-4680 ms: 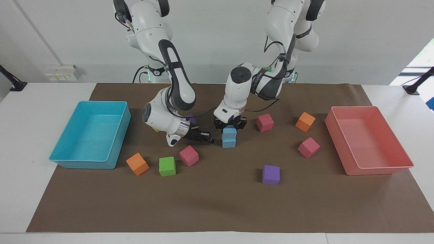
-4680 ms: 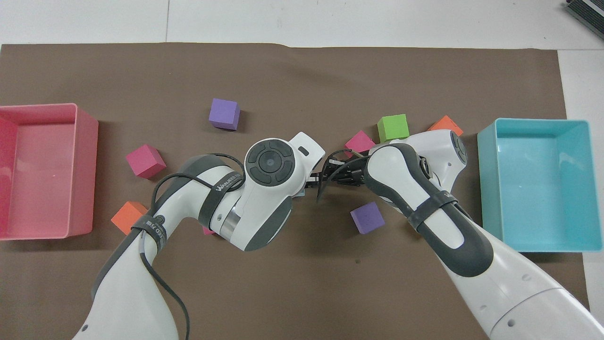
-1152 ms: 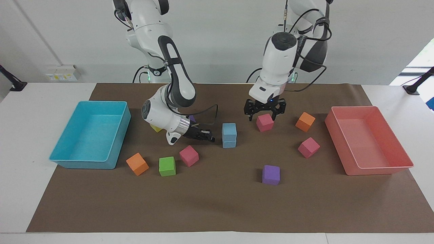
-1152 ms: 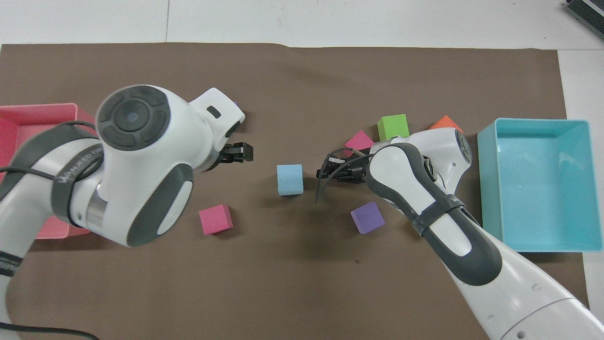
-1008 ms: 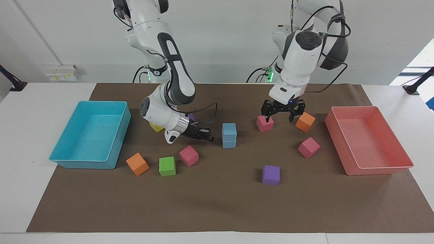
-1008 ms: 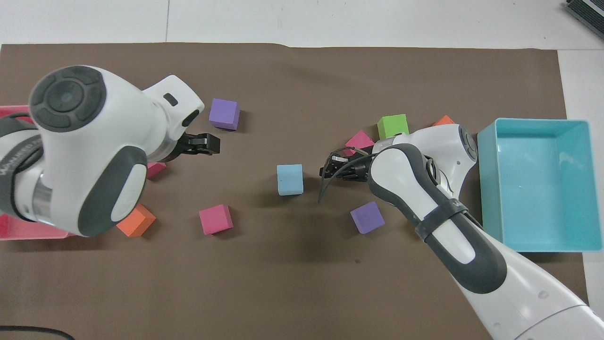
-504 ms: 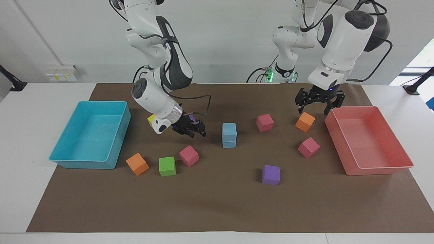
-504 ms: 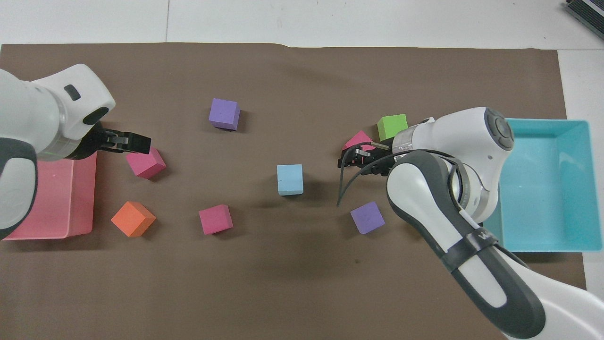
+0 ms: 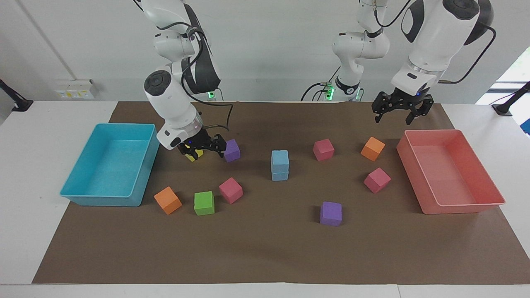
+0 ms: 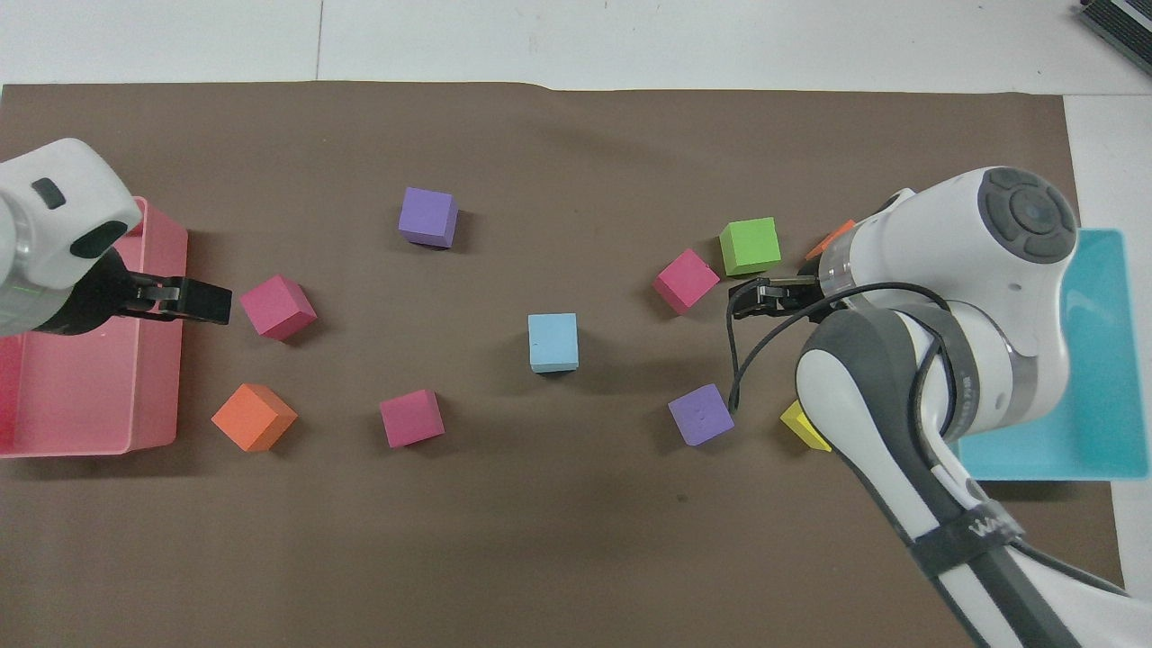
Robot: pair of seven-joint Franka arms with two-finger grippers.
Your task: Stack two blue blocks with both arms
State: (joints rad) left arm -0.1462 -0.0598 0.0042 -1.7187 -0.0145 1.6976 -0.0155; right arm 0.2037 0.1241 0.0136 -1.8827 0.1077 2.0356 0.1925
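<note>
Brown paper (image 9: 265,252) is spread over a white table (image 9: 25,174), with a pale wall seen at the robots' end. Two blue blocks (image 9: 280,165) are stacked one on the other near the middle of the paper, touched by neither arm; from overhead only the top one (image 10: 553,342) is seen.

The right gripper (image 9: 201,145) is held well above the paper, near a yellow cube (image 9: 191,155) and a purple cube (image 9: 231,150), with its fingers spread and nothing between them. The left gripper (image 9: 401,108) is raised over the paper close to the pink tray (image 9: 476,205), fingers spread and nothing held.

A blue tray (image 9: 83,198) is set at the right arm's end of the table. An orange cube (image 9: 167,200), a green cube (image 9: 204,203) and a pink cube (image 9: 230,190) are laid farther from the robots than the right gripper. Toward the left arm's end, a second pink cube (image 9: 323,149), a second orange cube (image 9: 372,148), a third pink cube (image 9: 377,180) and a second purple cube (image 9: 331,213) are scattered well apart.

Lettering is printed on a band of the right arm (image 10: 976,526) in the overhead view, but it cannot be read with certainty
</note>
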